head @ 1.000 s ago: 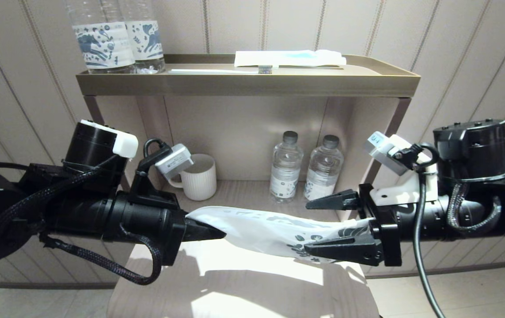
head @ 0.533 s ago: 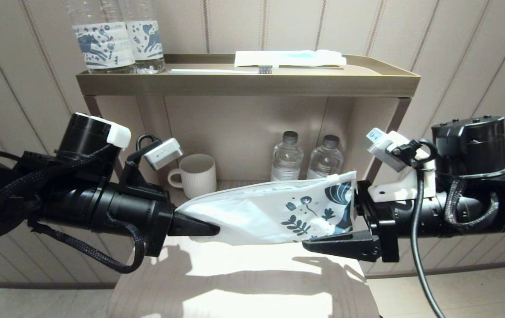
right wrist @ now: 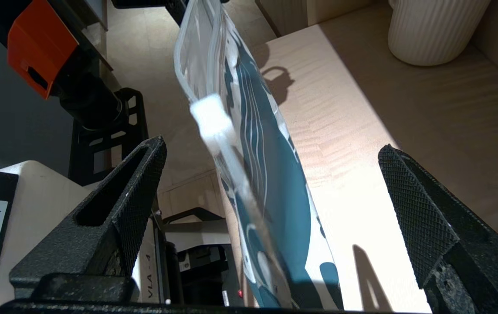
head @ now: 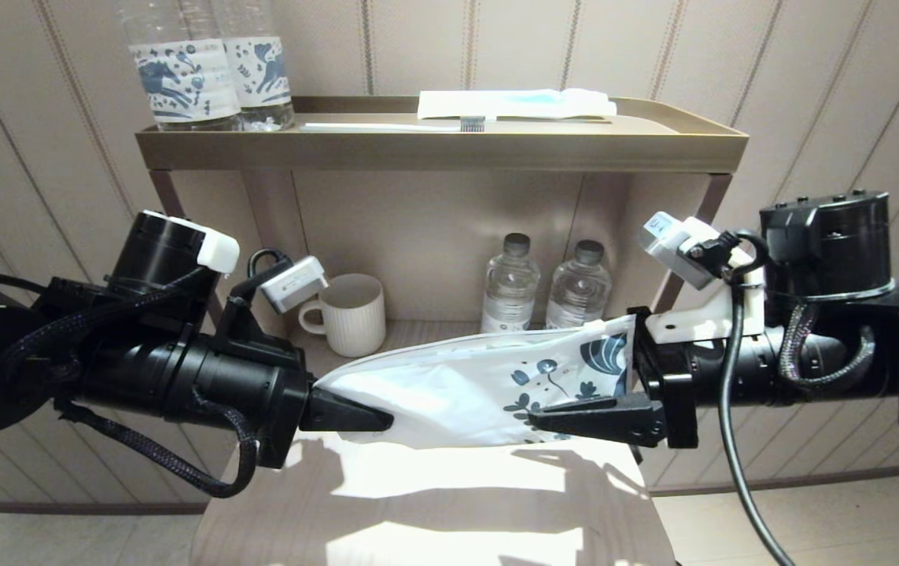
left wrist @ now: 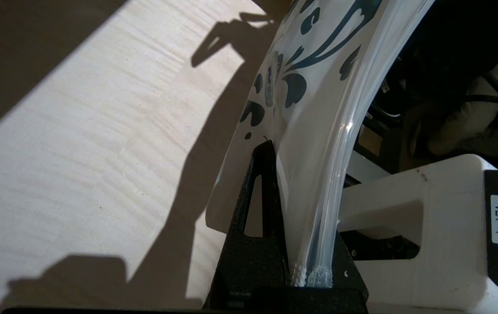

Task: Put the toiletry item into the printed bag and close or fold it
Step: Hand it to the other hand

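Note:
The printed bag [head: 449,385] hangs on edge above the table, stretched between both arms, its blue leaf and flower print at the right end. My left gripper [head: 355,413] is shut on the bag's plain left end; in the left wrist view the bag [left wrist: 314,109] runs out from the left gripper [left wrist: 294,183]. My right gripper [head: 555,381] is open around the printed end without pinching it. In the right wrist view the bag [right wrist: 266,174] and its white slider [right wrist: 211,120] pass between the spread right gripper [right wrist: 272,150]. Whether anything lies inside the bag is not visible.
A white toothbrush [head: 394,126] and a white packet with a light-blue stripe [head: 516,102] lie in the top tray [head: 441,153], beside two large printed bottles [head: 209,71]. In the shelf stand a ribbed white mug [head: 351,314] and two small bottles [head: 510,291]. The wooden tabletop [head: 433,511] lies below.
The bag turned from sagging flat to standing on edge with its print facing me. The right gripper rose a little and moved left, still open. The left gripper kept its hold.

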You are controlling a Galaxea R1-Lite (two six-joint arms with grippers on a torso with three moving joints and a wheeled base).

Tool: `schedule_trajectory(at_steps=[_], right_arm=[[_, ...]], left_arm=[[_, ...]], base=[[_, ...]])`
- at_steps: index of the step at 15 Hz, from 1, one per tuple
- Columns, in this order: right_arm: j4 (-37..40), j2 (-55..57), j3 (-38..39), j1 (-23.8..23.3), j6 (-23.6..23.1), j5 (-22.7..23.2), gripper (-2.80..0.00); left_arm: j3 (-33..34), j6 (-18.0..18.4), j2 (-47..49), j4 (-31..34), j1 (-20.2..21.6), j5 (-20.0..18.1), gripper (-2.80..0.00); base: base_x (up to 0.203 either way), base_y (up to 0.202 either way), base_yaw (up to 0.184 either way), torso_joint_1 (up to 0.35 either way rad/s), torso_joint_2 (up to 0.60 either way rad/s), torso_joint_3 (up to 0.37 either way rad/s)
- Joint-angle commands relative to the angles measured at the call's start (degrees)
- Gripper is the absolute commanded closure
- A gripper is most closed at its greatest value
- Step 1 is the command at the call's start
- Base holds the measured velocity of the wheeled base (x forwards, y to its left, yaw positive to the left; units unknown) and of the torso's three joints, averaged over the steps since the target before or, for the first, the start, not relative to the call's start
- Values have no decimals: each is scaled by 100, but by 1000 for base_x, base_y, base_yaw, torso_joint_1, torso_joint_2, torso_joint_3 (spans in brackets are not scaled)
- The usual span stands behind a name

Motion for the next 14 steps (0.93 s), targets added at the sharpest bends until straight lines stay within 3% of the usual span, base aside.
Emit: schedule_trajectory(at_steps=[1,9,10,14], right_arm=[[-5,31,-33,10,-7,27,-280],[-5,76,-40,10,-7,27,-280],[-14,76,-40,10,-7,18,0],[4,68,-67,10,2,27,0]], left_arm=[[8,5,60,4,-47,-24,0],[5,13,83,4,-64,-24,0],[12,13,83,4,-64,-24,0],[84,46,129,-3,-169,-16,0]], base=[[0,0,0,0,0,0],[0,0,0,0,0,0],[0,0,0,0,0,0],[0,0,0,0,0,0]])
